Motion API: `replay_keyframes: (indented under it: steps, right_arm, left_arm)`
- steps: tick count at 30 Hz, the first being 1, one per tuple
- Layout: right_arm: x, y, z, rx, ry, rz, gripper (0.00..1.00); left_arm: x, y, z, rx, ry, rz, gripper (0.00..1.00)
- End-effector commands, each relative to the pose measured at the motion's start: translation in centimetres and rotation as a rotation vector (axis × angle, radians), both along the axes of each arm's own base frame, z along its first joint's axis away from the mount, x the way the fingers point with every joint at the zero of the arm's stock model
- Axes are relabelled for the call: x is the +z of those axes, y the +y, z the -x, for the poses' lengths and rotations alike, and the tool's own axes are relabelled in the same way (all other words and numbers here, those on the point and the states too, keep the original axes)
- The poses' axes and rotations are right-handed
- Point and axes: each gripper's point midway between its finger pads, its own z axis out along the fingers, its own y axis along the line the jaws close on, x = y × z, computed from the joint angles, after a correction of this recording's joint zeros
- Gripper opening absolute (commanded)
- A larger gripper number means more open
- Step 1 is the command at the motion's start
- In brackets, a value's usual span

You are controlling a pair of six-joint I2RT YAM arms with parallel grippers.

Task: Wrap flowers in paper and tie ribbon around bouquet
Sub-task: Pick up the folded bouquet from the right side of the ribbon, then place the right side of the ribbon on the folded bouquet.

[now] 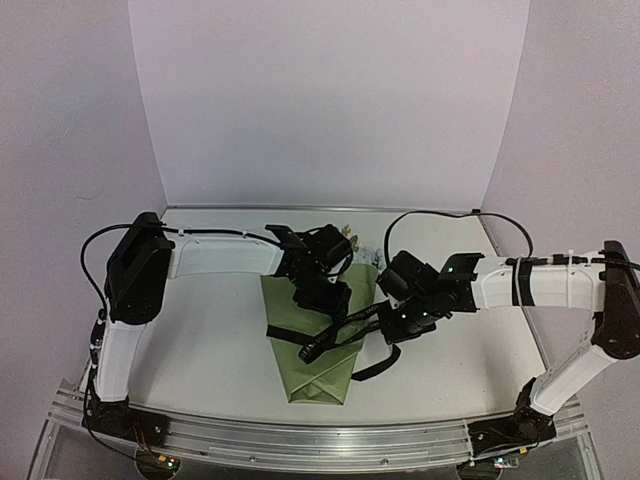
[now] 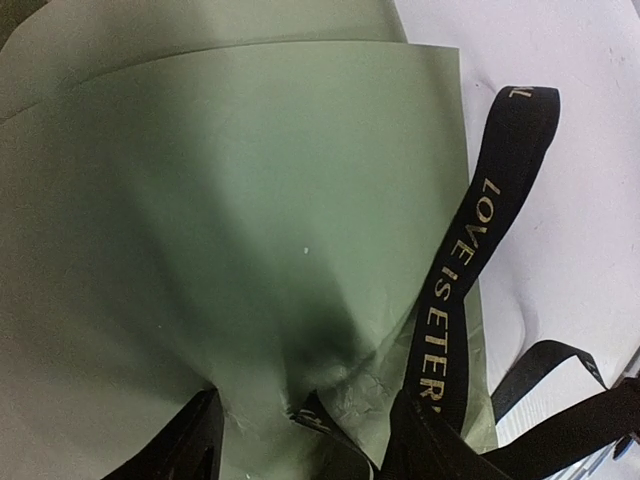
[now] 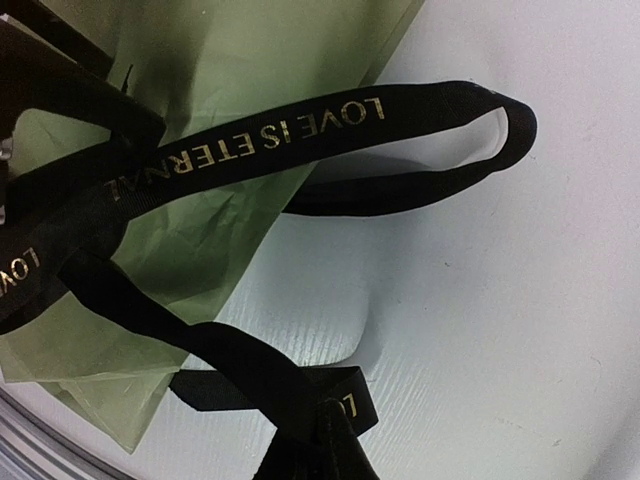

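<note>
Right gripper [image 3: 320, 450]: closed on one end of the ribbon [image 3: 300, 130]; you hold a slack loop to the bouquet's right.
Left gripper [image 2: 305, 455]: jaws apart, astride crumpled paper [image 2: 230, 220]; nothing clamped.
Bouquet [image 1: 318, 365]: tip toward the bases, flowers [image 1: 362, 255] far; the ribbon crosses it, your left arm nearer.
Lettering: "LOVE IS ETERNAL".

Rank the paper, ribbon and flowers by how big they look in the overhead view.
1. paper, the wide green cone.
2. ribbon, long but narrow.
3. flowers, only a small bit showing at the cone's far end.
</note>
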Motion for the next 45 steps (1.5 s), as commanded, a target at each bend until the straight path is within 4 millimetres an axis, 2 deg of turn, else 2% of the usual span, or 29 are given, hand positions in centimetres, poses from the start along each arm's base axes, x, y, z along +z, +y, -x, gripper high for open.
replay_keyframes:
  steps: [1, 8, 11, 13, 16, 18, 22, 26, 29, 32, 35, 38, 40, 43, 45]
  right_arm:
    - [0.8, 0.3, -0.5, -0.012, -0.039, -0.022, 0.06]
    - [0.6, -0.1, -0.6, -0.014, -0.051, -0.004, 0.06]
    - [0.5, -0.2, -0.8, -0.01, -0.061, 0.012, 0.07]
    - [0.5, -0.2, -1.0, -0.001, -0.07, 0.025, 0.06]
    - [0.6, -0.2, -1.4, 0.015, -0.083, 0.044, 0.07]
    - [0.6, -0.1, -1.7, 0.018, -0.082, 0.053, 0.07]
    - [0.6, 0.4, -2.3, 0.024, -0.068, 0.055, 0.06]
    - [0.4, 0.3, -3.5, 0.023, -0.05, 0.078, 0.06]
    - [0.3, -0.7, -4.5, -0.008, -0.031, 0.092, 0.06]
    - [-0.2, -1.6, -5.0, -0.025, 0.005, 0.097, 0.06]
    - [-0.6, -2.2, -4.8, -0.015, 0.035, 0.119, 0.06]
    - [-1.2, -3.0, -4.0, -0.007, 0.06, 0.147, 0.06]
    - [-1.5, -3.7, -3.6, -0.006, 0.07, 0.17, 0.06]
    - [-1.9, -4.4, -3.3, -0.009, 0.085, 0.196, 0.06]
    - [-2.2, -4.7, -3.2, -0.007, 0.094, 0.211, 0.06]
  left_arm:
    - [1.2, -0.1, -1.1, 0.036, -0.057, -0.022, 0.51]
    - [1.5, 0.5, -1.4, 0.049, -0.08, -0.035, 0.2]
    - [2.9, 0.8, -1.7, 0.06, -0.116, -0.013, 0.07]
    - [3.8, 1.2, -2.0, 0.075, -0.139, 0.006, 0.02]
    - [5.4, 2.2, -2.9, 0.116, -0.163, 0.047, 0.0]
    - [6.7, 3.9, -4.1, 0.172, -0.186, 0.065, 0.0]
    - [8.5, 8.2, -6.5, 0.288, -0.204, 0.138, 0.0]
    - [9.5, 14.3, -9.2, 0.44, -0.231, 0.158, 0.0]
    - [9.0, 19.2, -10.2, 0.556, -0.227, 0.157, 0.0]
    - [7.7, 24.2, -10.5, 0.683, -0.211, 0.146, 0.0]
    - [6.0, 29.3, -10.0, 0.832, -0.184, 0.146, 0.0]
    - [3.9, 33.7, -8.4, 0.98, -0.142, 0.18, 0.0]
    - [3.4, 36.3, -7.3, 1.064, -0.143, 0.193, 0.0]
    - [2.1, 39.4, -5.8, 1.164, -0.137, 0.195, 0.0]
    - [1.1, 40.7, -5.1, 1.204, -0.117, 0.178, 0.0]
